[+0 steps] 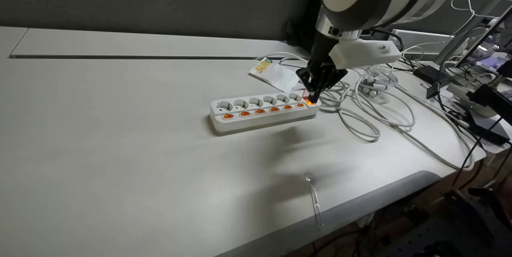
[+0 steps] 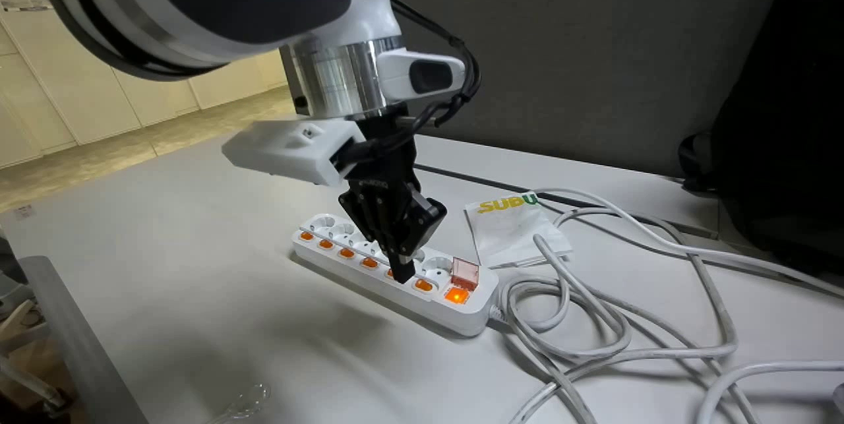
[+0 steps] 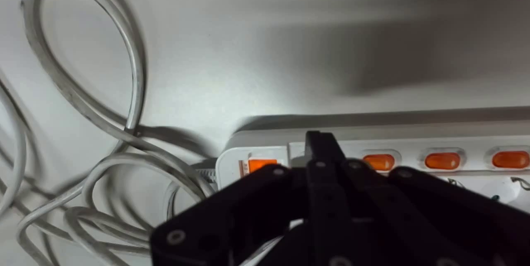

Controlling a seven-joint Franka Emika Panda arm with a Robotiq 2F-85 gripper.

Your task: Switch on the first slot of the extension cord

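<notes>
The extension cord is a white power strip (image 1: 262, 124) lying on the table, and it shows in the other views too (image 2: 369, 287) (image 3: 232, 167). It has a row of sockets and several orange rocker switches. A square main switch (image 2: 457, 295) at its cable end glows orange, also in the wrist view (image 3: 261, 164). The slot switch nearest it (image 2: 423, 285) is hidden behind my fingers in the wrist view. My gripper (image 1: 313, 99) is shut and empty, pointing down over the strip's cable end (image 2: 403, 272) (image 3: 323, 137). I cannot tell whether the fingertips touch the strip.
Looped grey-white cables (image 1: 360, 129) lie beyond the strip's cable end. A white paper packet (image 1: 276, 75) lies behind the strip. A crinkled strip of clear plastic lies near the table's front edge. A grey partition (image 1: 160, 5) stands along the back.
</notes>
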